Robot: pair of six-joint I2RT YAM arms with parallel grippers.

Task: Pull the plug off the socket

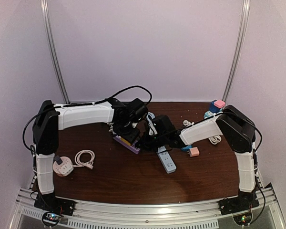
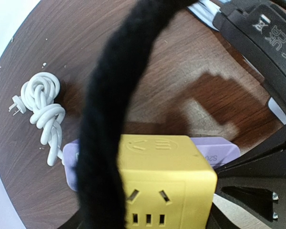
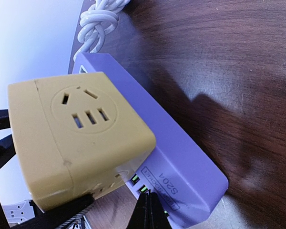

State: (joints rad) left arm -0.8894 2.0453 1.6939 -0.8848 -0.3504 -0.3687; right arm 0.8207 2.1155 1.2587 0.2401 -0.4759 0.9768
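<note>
Guessing the left gripper (image 1: 130, 130) is clamped round the yellow plug (image 2: 167, 181), seated in the purple strip (image 3: 181, 157) mid-table, to pull; right gripper (image 3: 117, 211) probably braces the strip, its jaws shut.

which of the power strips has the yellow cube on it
The purple strip, with the yellow cube sitting around its middle; the white strip to its right in the top view carries no cube.

The cube plug (image 3: 71, 138) sits on the socket strip (image 3: 181, 162), mid-tabletop (image 1: 133, 183). Just right of the strip lies a power bar (image 1: 167, 161). Left of it is a coiled cable (image 1: 84, 157), with a round adapter (image 1: 62, 166) farther left.
</note>
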